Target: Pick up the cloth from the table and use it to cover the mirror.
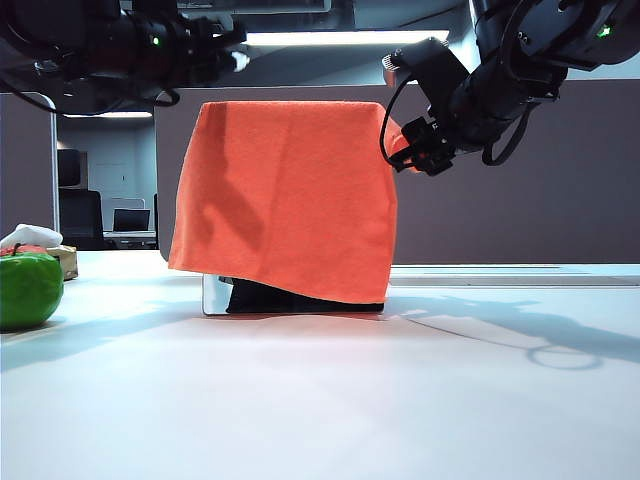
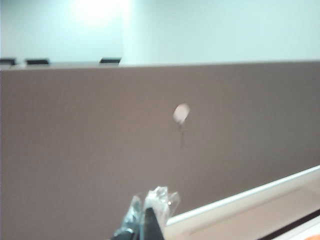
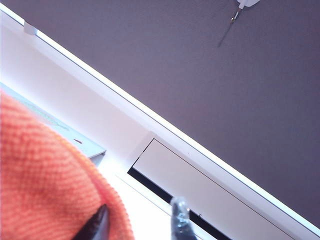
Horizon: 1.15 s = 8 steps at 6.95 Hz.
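Two grippers hang high over the table point(image 1: 320, 400). The cloth point(image 1: 285, 195) drapes over the mirror point(image 1: 215, 295), hiding all but a strip of pane and dark base at its 6 o'clock edge. The right gripper point(image 1: 415, 150) sits at the cloth's 2 o'clock corner, its jaws apart; in the right wrist view one finger point(image 3: 95, 225) presses the cloth point(image 3: 45, 180). The left gripper point(image 2: 150, 212), jaws together and empty, faces the partition panel point(image 2: 100, 150); in the exterior view it is lost in dark arm at 11 o'clock.
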Each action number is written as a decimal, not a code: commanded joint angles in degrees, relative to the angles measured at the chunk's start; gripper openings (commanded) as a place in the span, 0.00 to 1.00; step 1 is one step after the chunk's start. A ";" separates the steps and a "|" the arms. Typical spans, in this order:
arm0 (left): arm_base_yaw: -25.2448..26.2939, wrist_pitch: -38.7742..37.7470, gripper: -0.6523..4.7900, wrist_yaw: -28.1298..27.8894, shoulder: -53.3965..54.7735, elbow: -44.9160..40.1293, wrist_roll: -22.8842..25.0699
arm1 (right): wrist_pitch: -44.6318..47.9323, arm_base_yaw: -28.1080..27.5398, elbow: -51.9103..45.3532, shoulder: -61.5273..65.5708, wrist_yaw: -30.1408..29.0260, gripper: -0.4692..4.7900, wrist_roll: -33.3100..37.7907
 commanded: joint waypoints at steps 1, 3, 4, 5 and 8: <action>-0.07 5.88 0.11 3.10 -0.72 0.28 -1.77 | 6.47 0.04 0.22 -0.22 5.33 0.48 0.24; -0.07 6.32 0.11 3.91 -0.83 0.26 -3.26 | 14.01 0.04 0.22 -0.31 6.19 0.48 0.24; -0.07 5.86 0.11 3.91 -0.81 0.26 -3.04 | 14.38 0.00 0.17 -0.31 8.13 0.41 0.22; -0.07 5.86 0.11 3.93 -0.81 0.24 -2.78 | 14.21 0.00 0.17 -0.31 8.20 0.36 0.22; -0.07 1.62 0.11 3.89 -0.81 0.24 -2.84 | -2.29 0.04 0.15 -0.31 6.86 0.95 0.22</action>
